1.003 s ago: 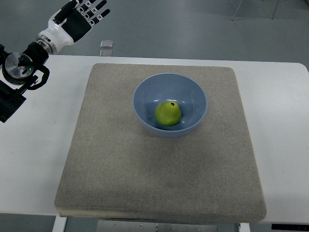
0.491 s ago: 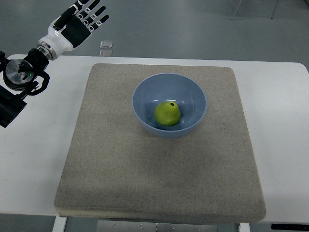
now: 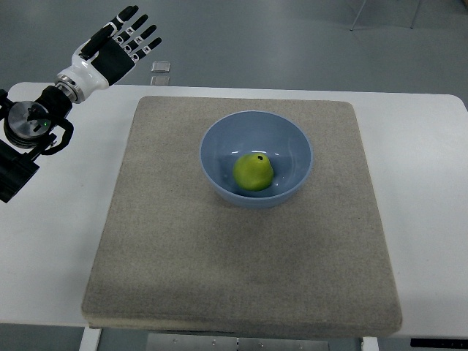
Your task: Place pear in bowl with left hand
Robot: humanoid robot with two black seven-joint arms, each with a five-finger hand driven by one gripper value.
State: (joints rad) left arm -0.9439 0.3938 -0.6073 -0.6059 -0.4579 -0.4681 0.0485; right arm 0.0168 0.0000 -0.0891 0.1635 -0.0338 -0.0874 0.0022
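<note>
Pear [image 3: 254, 172] is seen in the bowl [image 3: 213, 139]; the left robot hand [image 3: 117, 47] is held open and empty.
The pear is found at the bottom of the blue bowl, in the middle of the grey mat [image 3: 183, 278] on the white tabletop [image 3: 424, 183]. The left robot hand is held up past the mat's far left corner, well apart from the bowl, fingers [image 3: 135, 33] spread. From it, the pear lies to the right and nearer the robot. The pear seems to be stood nearly upright, its dark tip pointed up and a little away. No right hand is seen. The job looks done.
</note>
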